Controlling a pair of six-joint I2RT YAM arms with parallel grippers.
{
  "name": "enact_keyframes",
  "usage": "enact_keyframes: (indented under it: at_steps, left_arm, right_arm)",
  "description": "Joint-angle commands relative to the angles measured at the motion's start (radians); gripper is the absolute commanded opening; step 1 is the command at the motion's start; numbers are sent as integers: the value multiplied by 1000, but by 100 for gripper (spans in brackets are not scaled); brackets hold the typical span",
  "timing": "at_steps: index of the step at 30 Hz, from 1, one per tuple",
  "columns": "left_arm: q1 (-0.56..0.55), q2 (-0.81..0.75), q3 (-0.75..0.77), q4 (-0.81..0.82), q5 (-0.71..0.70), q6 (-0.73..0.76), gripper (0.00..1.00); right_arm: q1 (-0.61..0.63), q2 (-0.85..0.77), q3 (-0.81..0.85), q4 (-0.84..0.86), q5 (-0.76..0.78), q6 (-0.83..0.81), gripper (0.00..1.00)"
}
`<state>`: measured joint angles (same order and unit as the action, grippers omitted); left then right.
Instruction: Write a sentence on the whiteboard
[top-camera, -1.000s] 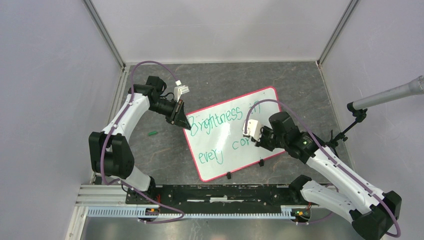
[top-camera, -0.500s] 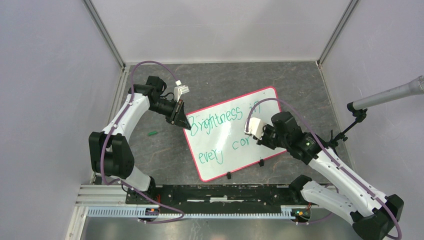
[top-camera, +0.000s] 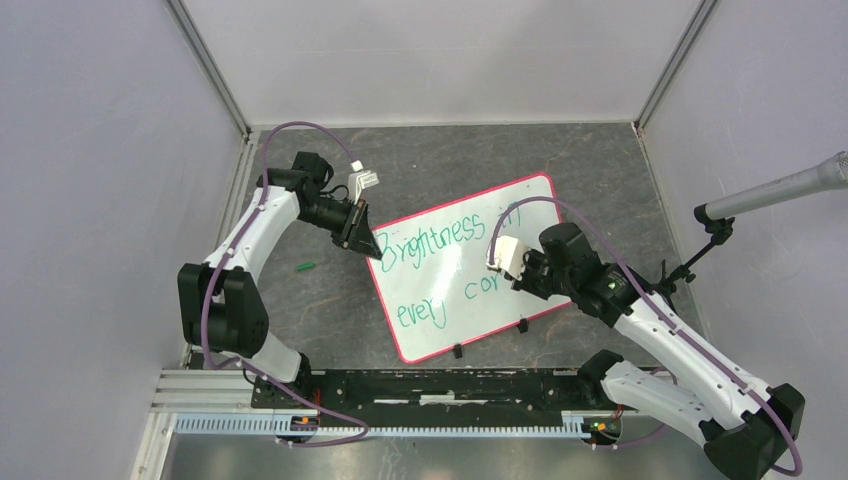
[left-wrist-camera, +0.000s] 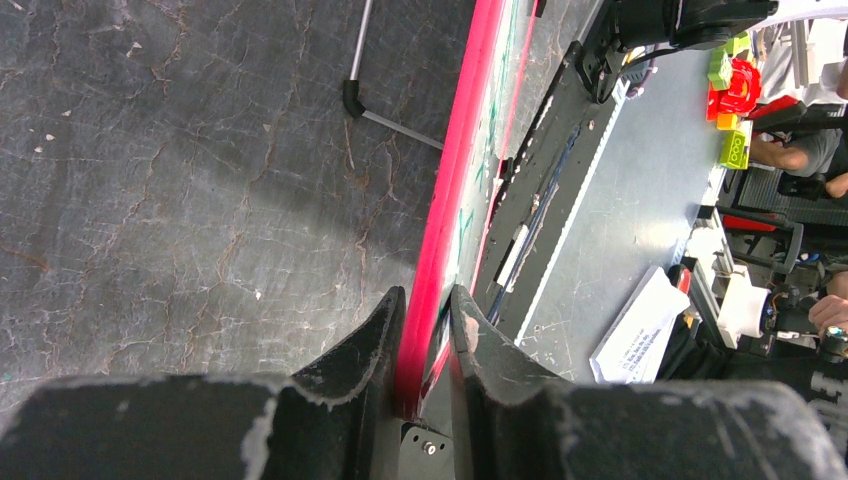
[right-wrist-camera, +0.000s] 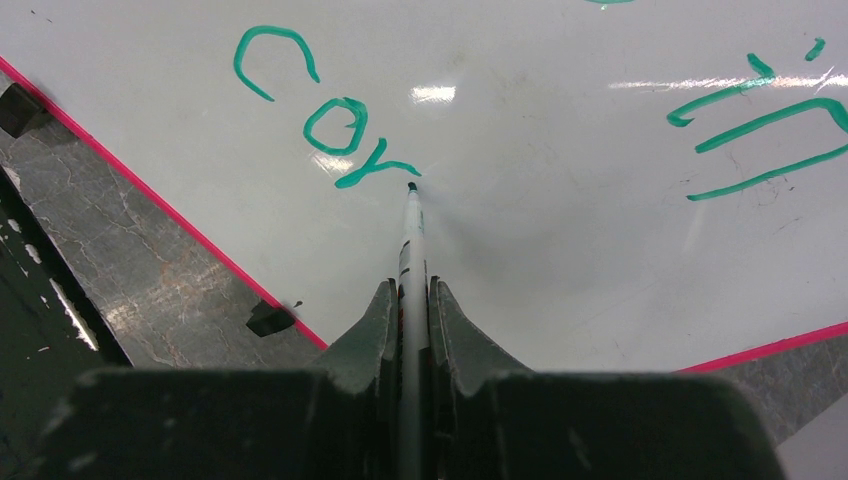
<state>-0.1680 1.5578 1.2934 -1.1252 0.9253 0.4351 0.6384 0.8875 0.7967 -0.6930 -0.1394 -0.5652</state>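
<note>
Shows whiteboard (top-camera: 440, 282) lying askew on dark table (top-camera: 450, 160), green lettering (top-camera: 435, 242) reading "Brightness in" over "every cor". Finds left gripper (top-camera: 375, 248) touching board's left corner, right gripper (top-camera: 497, 268) above board just beside "cor". Shows small green piece (top-camera: 305, 266) on table, left of board, apart.

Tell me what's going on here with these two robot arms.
They are writing on a whiteboard. The left pincer is clamped on its red edge, steadying it. The right pincer grips a marker, its tip at the end of the green lettering, which reads "Brightness in every cor", so the last word is unfinished.
</note>
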Motion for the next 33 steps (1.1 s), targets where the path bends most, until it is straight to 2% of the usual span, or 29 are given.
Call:
enact_keyframes:
  at_steps: [1,8,18,33]
  left_arm:
    - [-50,30,-14,47,-80,19,2]
    - [-50,39,-7,47,-75,19,2]
    - [-50,39,-9,47,-75,19,3]
    - [-50,39,-7,47,-77,19,2]
  right_arm:
    - [-4,10,17,45,44,5,0]
    - [-3,-1,6,-7,57,-9,0]
    - [-3,19,-3,-87,-36,-57,0]
    - [-3,4,54,23,49,4,0]
